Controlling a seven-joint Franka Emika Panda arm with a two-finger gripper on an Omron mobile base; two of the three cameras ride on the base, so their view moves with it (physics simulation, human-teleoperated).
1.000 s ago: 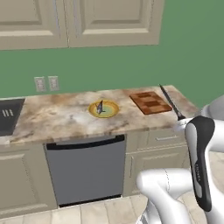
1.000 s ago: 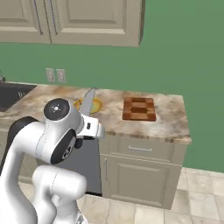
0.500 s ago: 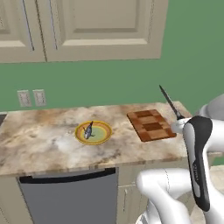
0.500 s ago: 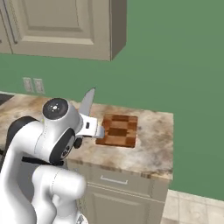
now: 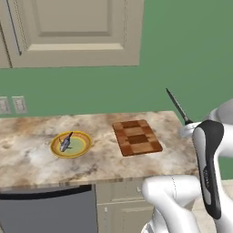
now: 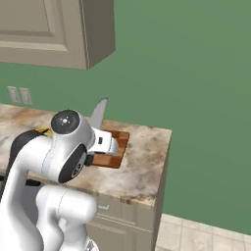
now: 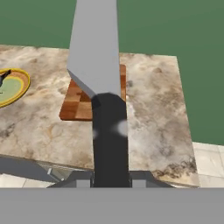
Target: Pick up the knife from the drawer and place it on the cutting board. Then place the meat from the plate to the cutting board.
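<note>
Rolled nearer the worktop (image 5: 27,168), knife (image 7: 98,57) clamped by its handle in the jaws, upper centre, short of the cutting board (image 5: 136,137); meat (image 5: 66,142) waiting on the plate (image 5: 84,149).

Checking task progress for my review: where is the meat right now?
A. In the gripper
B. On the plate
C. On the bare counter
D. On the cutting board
B: the meat lies on the plate, left of the cutting board, whose top is bare.
</note>
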